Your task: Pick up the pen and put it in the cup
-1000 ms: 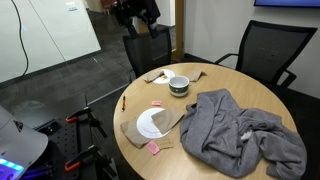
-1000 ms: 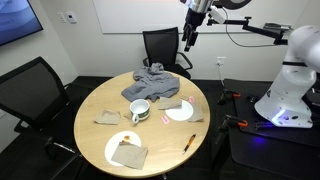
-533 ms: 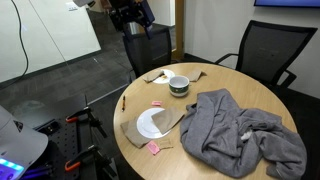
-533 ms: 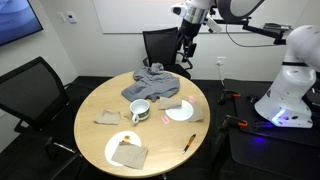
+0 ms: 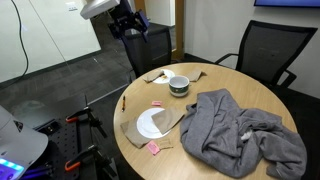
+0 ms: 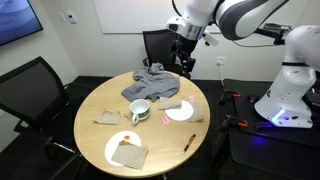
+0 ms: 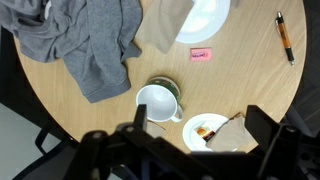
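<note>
Lowered since a second ago, the gripper (image 6: 186,60) hangs well above the cup (image 6: 139,111), jaws apart; the pen (image 6: 189,143), well apart from the cup, looks light, stiff and thin, best pinched mid-shaft.

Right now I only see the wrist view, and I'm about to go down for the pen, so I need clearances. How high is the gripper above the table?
Observer: High. In both exterior views the gripper hangs well above the table, touching nothing.
Operator: Which side is the pen on?
Observer: The pen lies flat near the table edge closest to the robot's white base.
Operator: Anything near there?
Observer: Dark clamps with red parts, just outside that edge.
</note>
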`<action>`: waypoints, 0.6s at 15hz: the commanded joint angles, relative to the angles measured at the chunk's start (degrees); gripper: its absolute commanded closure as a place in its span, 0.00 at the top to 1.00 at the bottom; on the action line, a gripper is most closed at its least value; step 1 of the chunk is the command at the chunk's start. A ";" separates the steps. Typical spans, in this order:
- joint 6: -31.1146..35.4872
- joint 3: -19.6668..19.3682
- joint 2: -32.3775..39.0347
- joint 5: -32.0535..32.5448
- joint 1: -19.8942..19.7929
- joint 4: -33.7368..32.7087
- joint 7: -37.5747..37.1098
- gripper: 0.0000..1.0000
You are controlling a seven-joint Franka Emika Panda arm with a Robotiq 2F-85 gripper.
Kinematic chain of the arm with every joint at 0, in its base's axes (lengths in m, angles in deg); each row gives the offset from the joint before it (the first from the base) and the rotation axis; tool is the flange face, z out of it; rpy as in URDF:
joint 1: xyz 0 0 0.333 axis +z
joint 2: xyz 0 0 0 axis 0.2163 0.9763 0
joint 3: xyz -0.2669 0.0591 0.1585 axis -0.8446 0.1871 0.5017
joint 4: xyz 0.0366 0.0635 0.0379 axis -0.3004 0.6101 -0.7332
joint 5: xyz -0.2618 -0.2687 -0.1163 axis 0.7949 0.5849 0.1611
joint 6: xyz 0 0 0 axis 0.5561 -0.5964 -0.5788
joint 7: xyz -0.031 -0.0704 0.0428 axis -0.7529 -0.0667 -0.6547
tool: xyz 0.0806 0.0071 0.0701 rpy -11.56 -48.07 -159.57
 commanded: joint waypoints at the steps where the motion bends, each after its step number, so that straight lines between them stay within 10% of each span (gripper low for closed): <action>1: 4.05 0.23 2.69 -0.90 1.75 0.88 2.90 1.00; 9: 6.42 0.81 10.32 -12.49 6.89 -0.01 16.93 1.00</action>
